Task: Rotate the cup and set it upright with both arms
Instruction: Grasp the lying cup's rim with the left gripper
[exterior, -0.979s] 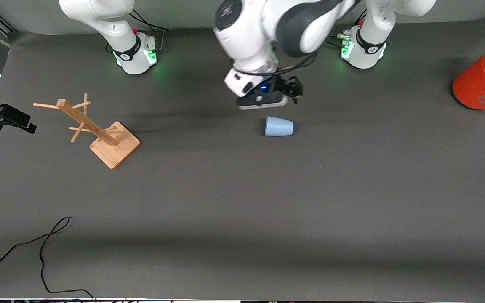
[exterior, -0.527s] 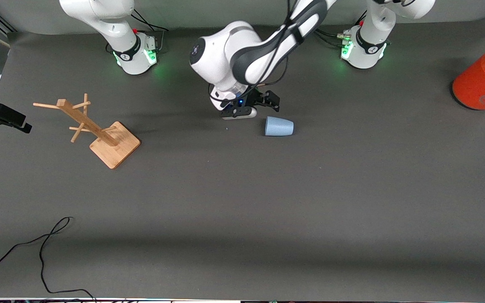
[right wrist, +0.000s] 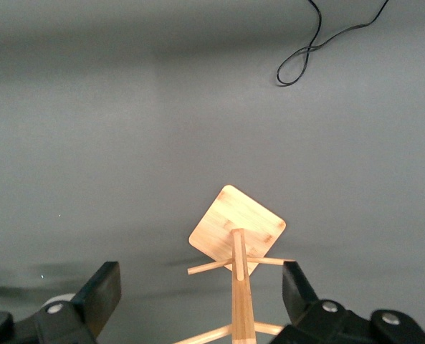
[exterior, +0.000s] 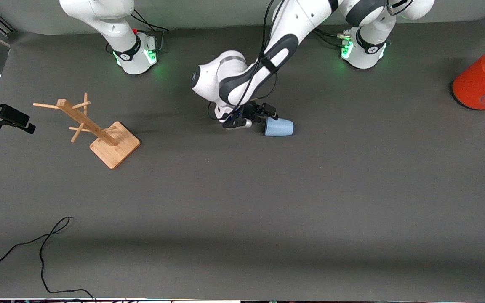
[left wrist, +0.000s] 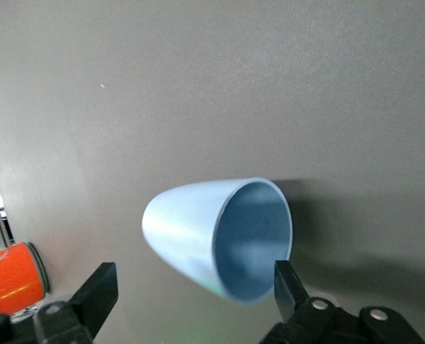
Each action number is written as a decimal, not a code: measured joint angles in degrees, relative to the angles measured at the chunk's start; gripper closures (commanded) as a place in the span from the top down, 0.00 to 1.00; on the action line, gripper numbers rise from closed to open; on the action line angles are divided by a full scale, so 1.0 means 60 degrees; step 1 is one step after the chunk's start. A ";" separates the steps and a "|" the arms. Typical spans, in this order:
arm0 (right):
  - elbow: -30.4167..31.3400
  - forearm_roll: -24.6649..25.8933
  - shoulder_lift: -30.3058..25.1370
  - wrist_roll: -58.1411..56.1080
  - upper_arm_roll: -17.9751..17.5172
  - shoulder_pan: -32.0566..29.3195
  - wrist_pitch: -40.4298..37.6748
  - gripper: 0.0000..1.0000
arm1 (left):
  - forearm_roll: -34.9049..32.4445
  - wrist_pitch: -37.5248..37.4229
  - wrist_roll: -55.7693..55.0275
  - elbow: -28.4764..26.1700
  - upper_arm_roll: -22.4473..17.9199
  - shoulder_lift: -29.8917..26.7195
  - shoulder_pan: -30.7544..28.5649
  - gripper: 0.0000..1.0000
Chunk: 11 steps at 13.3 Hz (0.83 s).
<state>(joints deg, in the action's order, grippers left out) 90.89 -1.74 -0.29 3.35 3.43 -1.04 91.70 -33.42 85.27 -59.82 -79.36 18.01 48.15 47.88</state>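
The light-blue cup [exterior: 279, 126] lies on its side on the dark table, its open mouth turned toward the right arm's end. In the left wrist view the cup [left wrist: 198, 233] shows its mouth. My left gripper [exterior: 267, 115] is low at the cup's mouth and open. In the left wrist view the left gripper [left wrist: 194, 290] has one finger [left wrist: 287, 287] close beside the rim and the other well apart from the cup. My right gripper [exterior: 23, 124] waits open and empty at the right arm's end of the table, and the right wrist view shows the right gripper [right wrist: 200, 290] above the wooden rack.
A wooden rack [exterior: 99, 132] with pegs stands toward the right arm's end; it also shows in the right wrist view [right wrist: 237, 236]. A large orange-red cylinder [exterior: 484, 80] lies at the left arm's end. A black cable [exterior: 44, 248] lies near the front edge.
My left arm has swung down and brought its open gripper from above the cup to low over the table near the cup's mouth. The cup and the right gripper have stayed put.
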 measured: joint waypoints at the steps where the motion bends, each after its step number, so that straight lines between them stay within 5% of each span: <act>1: 0.0001 0.0000 0.0000 0.0004 -0.0008 0.0000 0.0000 1.00 | -0.0255 0.0000 0.0010 0.0007 -0.0004 0.0179 0.0002 0.96; 9: 0.0040 0.0000 0.0000 0.0118 -0.0010 0.0000 -0.0046 1.00 | -0.0965 -0.0044 0.1336 0.0520 -0.0378 0.0492 -0.0001 0.92; 10: 0.0041 0.0000 -0.0003 0.0118 -0.0010 0.0000 -0.0048 1.00 | -0.0965 -0.0062 0.1548 0.0637 -0.0446 0.0491 -0.0003 0.86; 11: 0.0042 0.0000 -0.0006 0.0087 -0.0010 0.0001 -0.0048 1.00 | -0.0966 -0.0068 0.1674 0.0697 -0.0489 0.0491 -0.0007 0.69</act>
<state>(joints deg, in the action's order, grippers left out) 91.14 -1.74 -0.32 3.87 3.37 -1.04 91.41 -39.21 84.86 -49.78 -75.17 15.08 51.10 47.84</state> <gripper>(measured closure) 0.000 0.075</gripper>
